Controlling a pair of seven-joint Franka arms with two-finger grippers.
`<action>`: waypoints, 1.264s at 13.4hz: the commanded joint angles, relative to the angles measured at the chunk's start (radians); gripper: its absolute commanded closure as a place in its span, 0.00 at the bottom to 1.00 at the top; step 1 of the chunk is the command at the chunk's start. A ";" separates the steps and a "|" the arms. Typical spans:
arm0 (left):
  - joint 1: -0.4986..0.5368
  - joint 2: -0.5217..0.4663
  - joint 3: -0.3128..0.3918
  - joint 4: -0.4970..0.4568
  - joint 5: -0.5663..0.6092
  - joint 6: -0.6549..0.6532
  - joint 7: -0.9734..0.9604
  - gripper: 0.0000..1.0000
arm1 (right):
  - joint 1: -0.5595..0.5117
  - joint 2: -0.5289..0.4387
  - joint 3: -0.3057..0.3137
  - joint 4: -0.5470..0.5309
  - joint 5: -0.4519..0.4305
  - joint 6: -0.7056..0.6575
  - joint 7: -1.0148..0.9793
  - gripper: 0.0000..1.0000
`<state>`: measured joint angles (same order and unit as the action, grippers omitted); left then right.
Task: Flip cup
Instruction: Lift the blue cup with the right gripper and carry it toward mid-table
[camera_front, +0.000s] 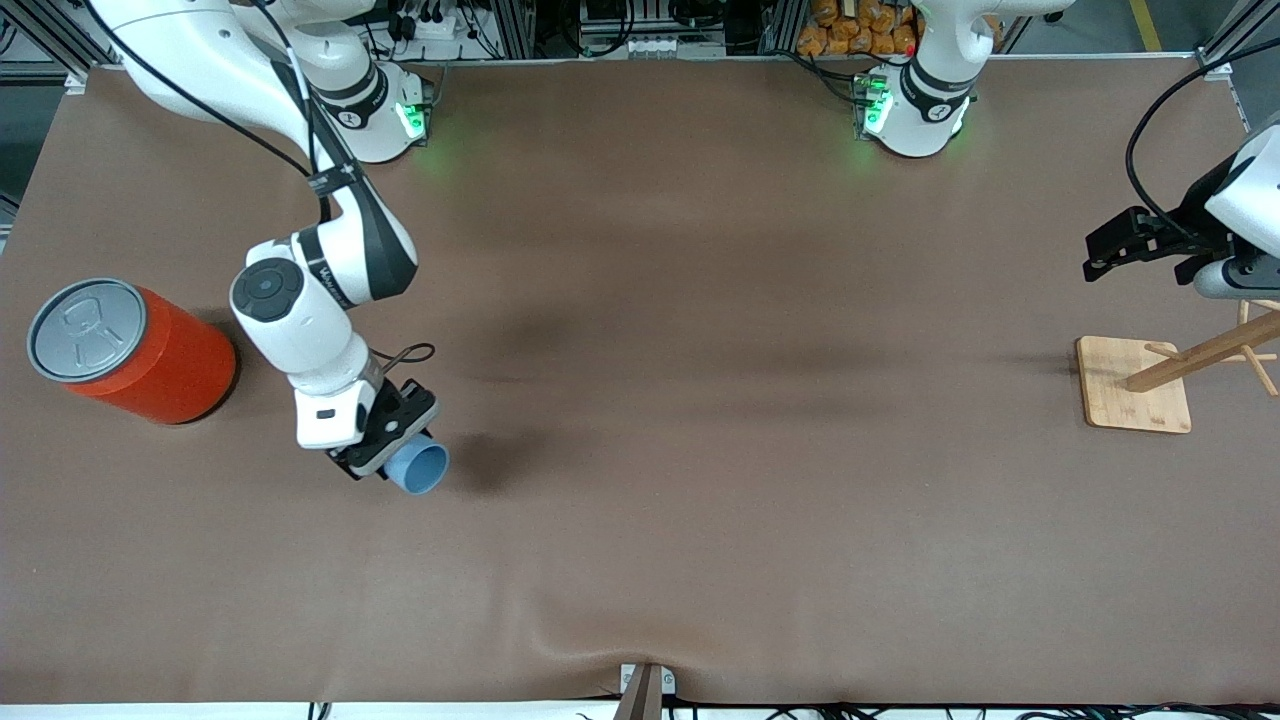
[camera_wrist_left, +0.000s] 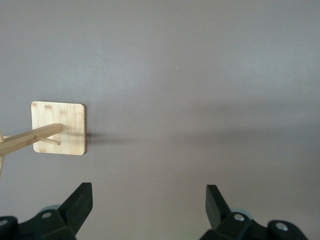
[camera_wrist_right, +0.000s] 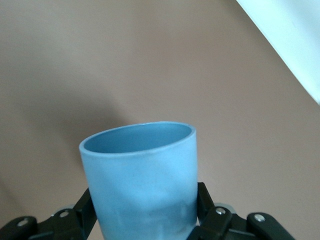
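Cup (camera_front: 420, 467) in hand, clear of the counter (camera_front: 700, 500), gripped by the right gripper (camera_front: 392, 448) near the right arm's end, over bare surface beside the orange can (camera_front: 135, 350). Fingers (camera_wrist_right: 202, 197) clenched on the lower body of the light-blue tumbler, one each side; the right wrist view shows the open rim pointing away from the wrist, inside empty. From the front view the cup lies tilted, mouth turned sideways toward the middle of the counter, neither upright nor inverted. Judgement: pick-up done, turn-over partly made; what is left is to finish the rotation, set the cup down on the counter and let go. Which end it should finally rest on I cannot tell from here. Left gripper (camera_front: 1135, 245) waits aloft at the left arm's end, above the bamboo stand (camera_front: 1135, 385) with its slanted pegs; fingers (camera_wrist_left: 77, 202) spread wide, holding nothing. Writing: grey pull-tab lid on the can shows only embossed shapes, no legible text; small dark lettering on the right arm's wrist joint too fine to read. No label on the cup.
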<state>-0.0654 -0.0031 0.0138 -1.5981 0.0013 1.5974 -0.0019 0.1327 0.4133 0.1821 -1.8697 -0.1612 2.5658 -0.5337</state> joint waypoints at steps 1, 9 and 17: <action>0.009 0.009 -0.005 0.023 -0.015 -0.017 0.008 0.00 | 0.017 -0.011 0.072 0.001 -0.021 -0.010 -0.104 0.91; 0.009 0.017 -0.005 0.020 -0.015 -0.017 0.008 0.00 | 0.347 0.188 0.074 0.187 -0.027 -0.010 -0.196 0.91; 0.010 0.018 -0.005 0.023 -0.015 -0.017 0.010 0.00 | 0.450 0.367 0.073 0.241 -0.029 0.004 -0.198 0.55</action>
<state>-0.0648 0.0052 0.0146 -1.5985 0.0013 1.5974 -0.0019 0.5623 0.7556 0.2610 -1.6619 -0.1693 2.5652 -0.7016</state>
